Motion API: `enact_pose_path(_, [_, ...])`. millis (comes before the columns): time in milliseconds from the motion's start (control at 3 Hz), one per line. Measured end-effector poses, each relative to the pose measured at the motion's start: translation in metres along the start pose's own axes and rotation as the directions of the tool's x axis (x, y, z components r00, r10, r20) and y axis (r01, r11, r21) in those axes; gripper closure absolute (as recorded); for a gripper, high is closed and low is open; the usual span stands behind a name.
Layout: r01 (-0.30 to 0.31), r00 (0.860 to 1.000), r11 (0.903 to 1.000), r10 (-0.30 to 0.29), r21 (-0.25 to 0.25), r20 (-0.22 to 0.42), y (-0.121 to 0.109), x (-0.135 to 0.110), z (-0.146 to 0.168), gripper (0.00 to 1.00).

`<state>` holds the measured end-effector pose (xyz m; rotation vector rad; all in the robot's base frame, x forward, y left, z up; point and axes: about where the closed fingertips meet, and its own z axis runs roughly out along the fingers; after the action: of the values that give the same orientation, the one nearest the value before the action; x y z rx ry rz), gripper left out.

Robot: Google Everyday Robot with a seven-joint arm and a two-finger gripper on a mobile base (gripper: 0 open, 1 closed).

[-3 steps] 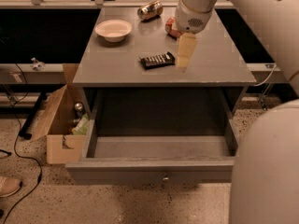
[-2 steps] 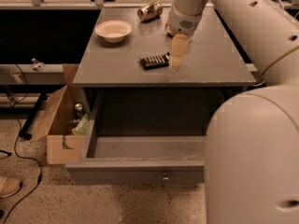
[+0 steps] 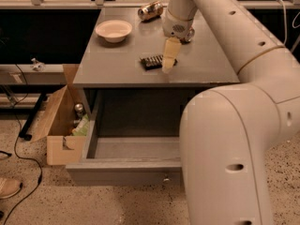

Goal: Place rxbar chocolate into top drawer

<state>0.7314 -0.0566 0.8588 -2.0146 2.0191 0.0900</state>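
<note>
Black bar (image 3: pixel 152 61) on top; gripper (image 3: pixel 167 67) at its right end, state unclear. Reaching; next grasp, lift to open drawer (image 3: pixel 117 171).

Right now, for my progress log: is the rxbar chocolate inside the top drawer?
No, the rxbar chocolate lies on the cabinet top, the gripper at its end; the top drawer is open.

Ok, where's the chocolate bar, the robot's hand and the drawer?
rxbar chocolate (image 3: pixel 151 62): camera view, middle of its black wrapper.
hand (image 3: pixel 167 67): camera view, its tip, at the bar's right end.
top drawer (image 3: pixel 117 174): camera view, its front panel.
</note>
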Motion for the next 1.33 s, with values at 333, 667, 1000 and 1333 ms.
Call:
enact_pose_path(333, [-0.024, 1.0, 0.9995, 0.024, -0.022, 0.019, -0.008, -0.001, 0.016, 0.0])
enact_pose_path(667, [-0.057, 0.997, 0.9968, 0.06, -0.057, 0.051, -0.013, 0.001, 0.036, 0.01])
enact_pose_path(1000, [-0.082, 0.992, 0.9935, 0.089, -0.079, 0.087, -0.016, 0.003, 0.048, 0.31])
enact_pose_path(1333, [-0.082, 0.992, 0.9935, 0.089, -0.079, 0.087, -0.017, 0.002, 0.042, 0.54])
